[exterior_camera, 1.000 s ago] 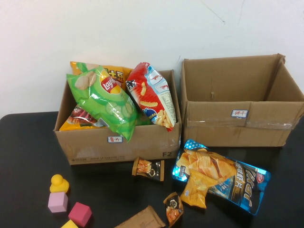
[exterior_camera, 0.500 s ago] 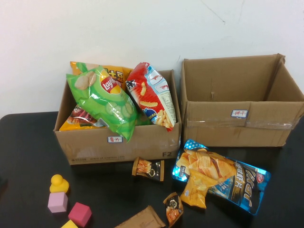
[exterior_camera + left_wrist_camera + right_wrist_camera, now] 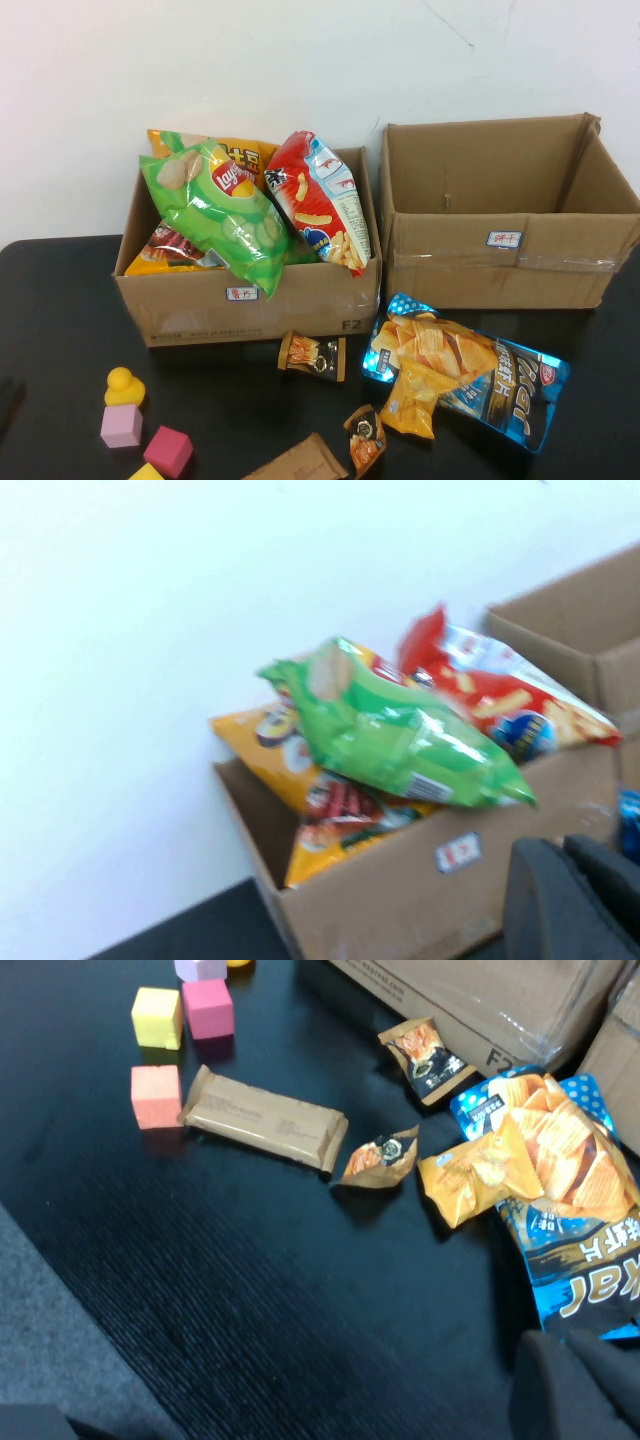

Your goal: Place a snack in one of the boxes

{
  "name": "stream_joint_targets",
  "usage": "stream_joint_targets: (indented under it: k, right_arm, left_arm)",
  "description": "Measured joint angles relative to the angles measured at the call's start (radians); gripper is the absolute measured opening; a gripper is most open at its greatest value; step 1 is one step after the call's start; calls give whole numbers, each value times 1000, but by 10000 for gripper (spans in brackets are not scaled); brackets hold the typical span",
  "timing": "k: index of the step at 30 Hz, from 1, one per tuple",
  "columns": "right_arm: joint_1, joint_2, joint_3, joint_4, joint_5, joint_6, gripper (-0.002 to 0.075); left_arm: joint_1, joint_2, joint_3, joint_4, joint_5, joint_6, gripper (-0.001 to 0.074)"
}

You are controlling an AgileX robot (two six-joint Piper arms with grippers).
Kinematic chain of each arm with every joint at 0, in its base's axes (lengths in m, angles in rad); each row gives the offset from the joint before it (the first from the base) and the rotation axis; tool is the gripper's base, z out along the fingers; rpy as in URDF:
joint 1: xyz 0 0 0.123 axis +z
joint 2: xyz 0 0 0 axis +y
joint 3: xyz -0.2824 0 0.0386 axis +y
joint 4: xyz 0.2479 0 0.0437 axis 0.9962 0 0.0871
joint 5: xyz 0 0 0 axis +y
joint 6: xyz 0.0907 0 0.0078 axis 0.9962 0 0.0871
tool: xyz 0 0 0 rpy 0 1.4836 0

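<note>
snacks lie scattered on the black table [image 3: 60,300] in front of two cardboard boxes. left box [image 3: 250,300] is crammed with bags: a green chip bag [image 3: 220,215] on top, a red bag [image 3: 325,205] leaning beside it, orange ones behind. right box [image 3: 500,225] stands open just beside it. a blue chip bag [image 3: 480,375] lies flat before the right box, with a small yellow packet [image 3: 415,400] resting on its near edge. two small brown sachets [image 3: 312,355] [image 3: 365,437] sit between the blue bag and a flat brown bar [image 3: 265,1120] near the table's front. toy blocks, pink [image 3: 122,425] and magenta [image 3: 168,450], sit to the left beside a yellow duck [image 3: 124,386].

left gripper [image 3: 575,900] shows only as a dark shape near the full box's front; right gripper [image 3: 580,1385] is a dark shape just beside the blue bag. both are shut, and neither visibly holds anything.
</note>
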State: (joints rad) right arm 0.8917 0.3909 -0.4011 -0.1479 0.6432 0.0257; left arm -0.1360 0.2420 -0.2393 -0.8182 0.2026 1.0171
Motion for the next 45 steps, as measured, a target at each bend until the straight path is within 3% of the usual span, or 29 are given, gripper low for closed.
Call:
stream_joint_targets:
  k: [8, 17, 27, 31, 35, 38, 45]
  right_arm:
    - [0, 0, 2, -1, 3, 2, -1]
    - [0, 0, 2, -1, 3, 2, -1]
    - [0, 0, 2, -1, 3, 2, -1]
    - [0, 0, 2, -1, 6, 2, -1]
    - [0, 0, 2, -1, 6, 2, -1]
    - [0, 0, 2, -1, 6, 2, -1]
    - [0, 0, 2, -2, 6, 2, -1]
  left_arm:
    - [0, 0, 8, -20, -41, 0, -1]
    - [0, 0, 10, -70, 46, 2, -1]
    - [0, -77, 82, 87, -187, -13, -1]
    - [31, -177, 151, 317, -203, -238, -1]
    - [86, -244, 238, 637, -208, -650, -1]
    - [121, -251, 263, 770, -164, -853, -1]
    - [128, -251, 265, 792, 104, -975, -1]
